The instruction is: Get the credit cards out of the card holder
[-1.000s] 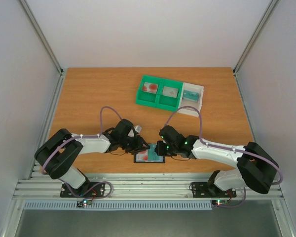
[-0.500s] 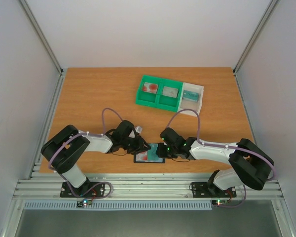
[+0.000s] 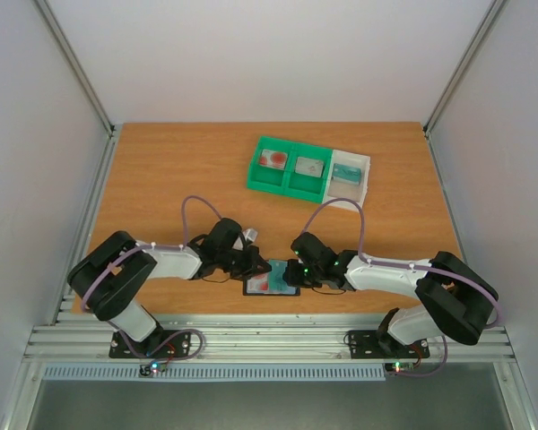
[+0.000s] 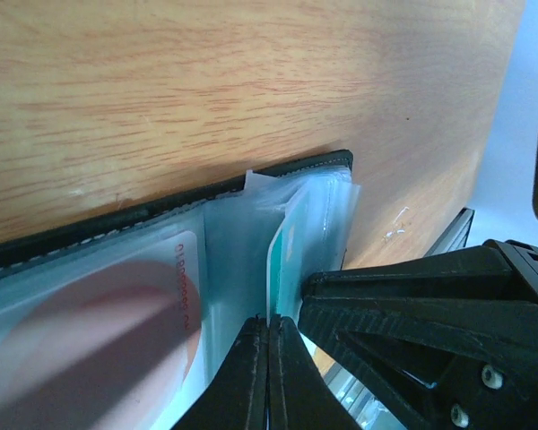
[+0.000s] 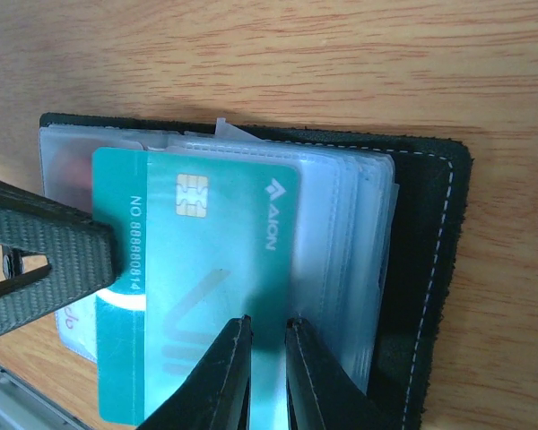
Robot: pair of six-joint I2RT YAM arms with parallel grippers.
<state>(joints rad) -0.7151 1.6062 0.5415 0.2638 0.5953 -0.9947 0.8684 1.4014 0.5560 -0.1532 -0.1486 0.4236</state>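
Table (image 3: pixel 161 179): card holder (image 5: pixel 426 269) lies open at the near edge, sleeves (image 5: pixel 341 224) soft. Teal credit card (image 5: pixel 224 260), half out, is judged light, stiff and slick; best held by its exposed edge. Left gripper (image 4: pixel 269 327) has its jaws closed on that edge. Right gripper (image 5: pixel 267 327) has its jaws a slit apart, gripping nothing.

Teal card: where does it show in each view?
Top external: teal card on the right half of the card holder, bottom centre.
Left wrist: edge-on teal strip, centre, pinched in the left tool.
Right wrist: face-up, filling the centre, chip upper left.
Shared landmark: the card holder's black rim.
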